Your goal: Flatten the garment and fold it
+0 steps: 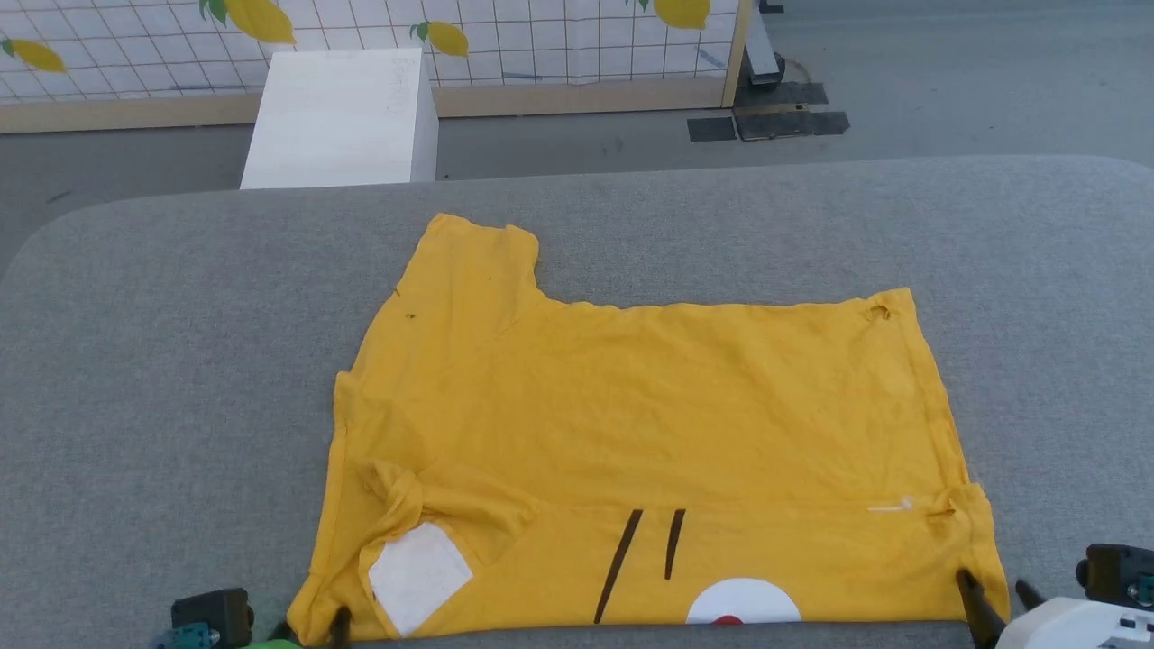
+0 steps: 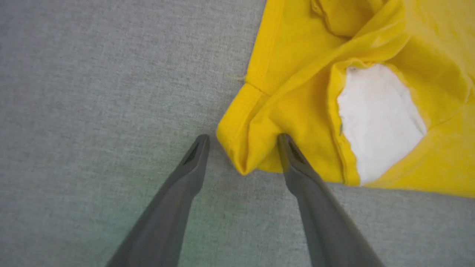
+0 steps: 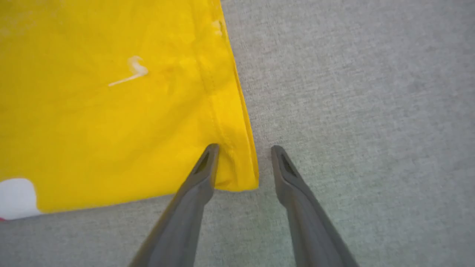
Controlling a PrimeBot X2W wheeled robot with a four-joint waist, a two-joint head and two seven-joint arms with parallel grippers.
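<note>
Grey table [image 1: 135, 361]; grippers [image 2: 243, 138] [image 3: 245, 148] wide astride garment [image 1: 631, 406] corners

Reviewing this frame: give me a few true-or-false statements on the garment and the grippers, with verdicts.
1. The garment lies spread on the grey table. True.
2. The left gripper is shut on cloth. False: it is open, astride a near corner.
3. The right gripper is open at the other near corner. True.
4. A red box stands beyond the table. False: the box is white.
</note>
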